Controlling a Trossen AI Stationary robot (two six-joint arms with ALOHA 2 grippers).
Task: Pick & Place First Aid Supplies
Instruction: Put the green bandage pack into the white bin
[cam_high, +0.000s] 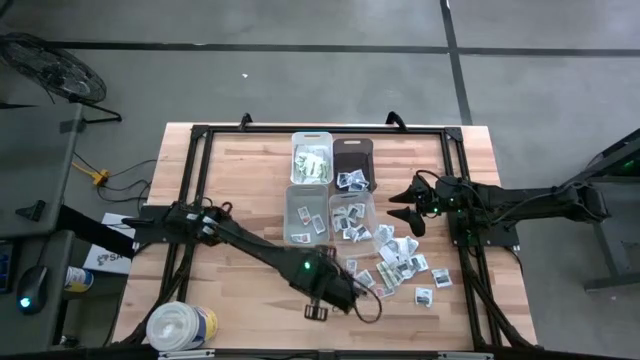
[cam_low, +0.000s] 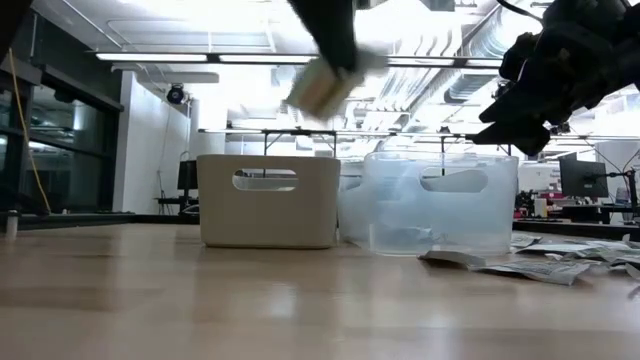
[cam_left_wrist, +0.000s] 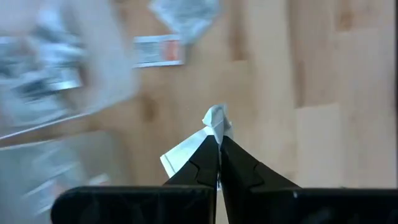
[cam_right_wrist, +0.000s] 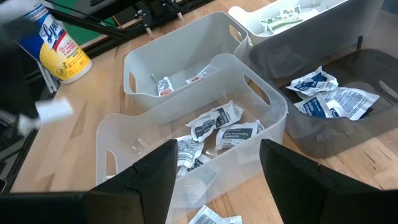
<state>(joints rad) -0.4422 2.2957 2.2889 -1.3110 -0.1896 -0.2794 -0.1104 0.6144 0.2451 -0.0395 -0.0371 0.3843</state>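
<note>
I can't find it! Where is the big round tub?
In the high view, the tub stands at the table's front left corner, beside the left arm.

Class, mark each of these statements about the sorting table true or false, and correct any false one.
1. The left hand is shut on a white packet. True.
2. The right hand is shut on a packet. False: it is open and holds nothing.
3. The dark bin holds packets. True.
4. The round tub stands inside a bin. False: it stands on the table.
5. Loose packets lie beside the bins. True.
</note>
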